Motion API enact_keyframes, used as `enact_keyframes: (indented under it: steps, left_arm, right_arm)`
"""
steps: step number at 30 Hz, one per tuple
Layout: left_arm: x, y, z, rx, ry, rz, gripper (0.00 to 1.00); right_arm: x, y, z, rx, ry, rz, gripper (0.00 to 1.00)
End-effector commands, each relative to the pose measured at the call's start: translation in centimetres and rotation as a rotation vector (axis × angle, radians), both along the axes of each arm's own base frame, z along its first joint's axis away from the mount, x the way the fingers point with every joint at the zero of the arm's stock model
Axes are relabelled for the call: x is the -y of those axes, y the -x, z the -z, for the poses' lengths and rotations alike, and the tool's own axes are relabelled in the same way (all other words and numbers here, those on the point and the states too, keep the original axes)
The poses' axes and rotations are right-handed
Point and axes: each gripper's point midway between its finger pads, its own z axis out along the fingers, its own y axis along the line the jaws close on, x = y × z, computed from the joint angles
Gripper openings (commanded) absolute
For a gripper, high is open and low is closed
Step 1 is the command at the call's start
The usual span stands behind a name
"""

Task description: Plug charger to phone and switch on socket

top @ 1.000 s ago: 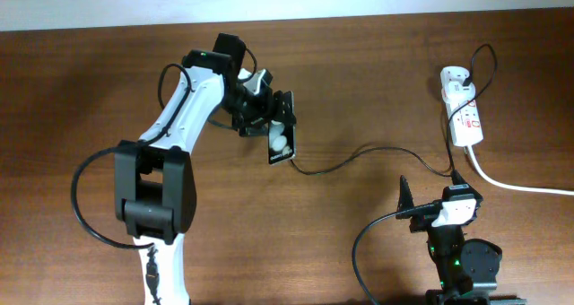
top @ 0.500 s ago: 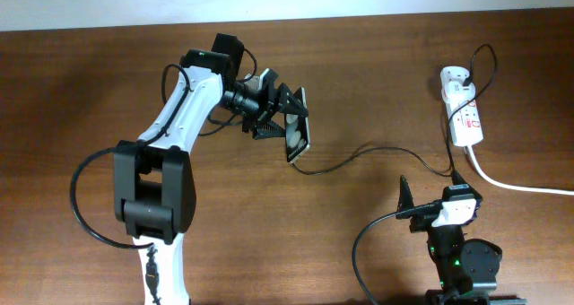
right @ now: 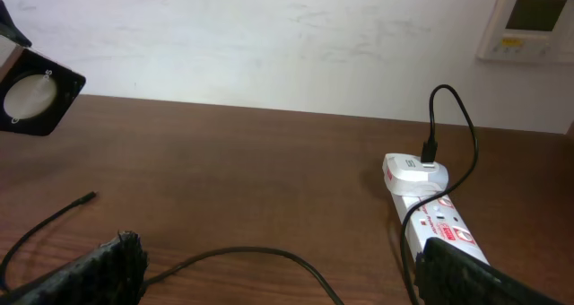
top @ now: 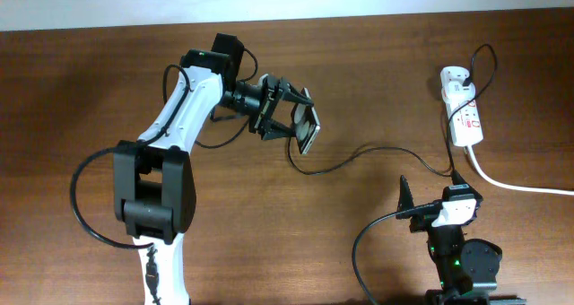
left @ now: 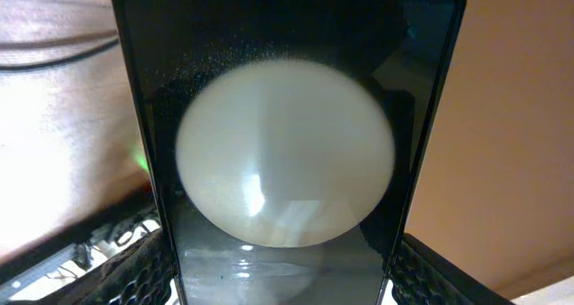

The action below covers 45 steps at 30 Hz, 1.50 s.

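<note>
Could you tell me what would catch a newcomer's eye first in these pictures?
The phone stands out first: the left gripper holds it tilted above the table, near the middle, and a big round white shape fills its face in the left wrist view. Next is the thin black cable snaking across the table to the white power strip at the far right, its loose tip lying unplugged.
</note>
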Motion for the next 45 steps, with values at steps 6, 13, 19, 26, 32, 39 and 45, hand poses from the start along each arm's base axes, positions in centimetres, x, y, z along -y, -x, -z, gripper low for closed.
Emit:
enact_keyframes:
  steps: [6,13,19,26,32,39,45]
  left_arm:
    - [0.2,-0.4,-1.8,-0.197,0.019,-0.084,0.38]
    - [0.1,-0.5,-1.8,-0.303,-0.004,-0.126,0.34]
    - [-1.4,-1.4,-1.8,-0.311,0.000,-0.167,0.31]
    - [-2.0,-1.8,-1.8,-0.318,0.002,-0.185,0.29]
    - [-2.2,-2.0,-1.8,-0.355,-0.005,-0.204,0.29]
    - [-2.2,-2.0,-1.8,-0.359,-0.005,-0.206,0.29]
    - [-2.2,-2.0,-1.8,-0.359,-0.005,-0.206,0.29]
  right_arm:
    - [-0.1,0.0,0.2,0.000,-0.005,-0.001,0.98]
    - [-0.1,0.0,0.2,0.000,-0.005,-0.001,0.99]
    - [-0.1,0.0,0.2,0.000,-0.005,-0.001,0.99]
    - [-0.1,0.0,0.2,0.000,-0.005,-0.001,0.99]
    - [-0.1,0.0,0.2,0.000,-0.005,-0.001,0.99]
    - [-0.1,0.0,0.2,0.000,-0.005,-0.001,0.99]
    - [-0.1,0.0,0.2,0.000,-0.005,-0.001,0.99]
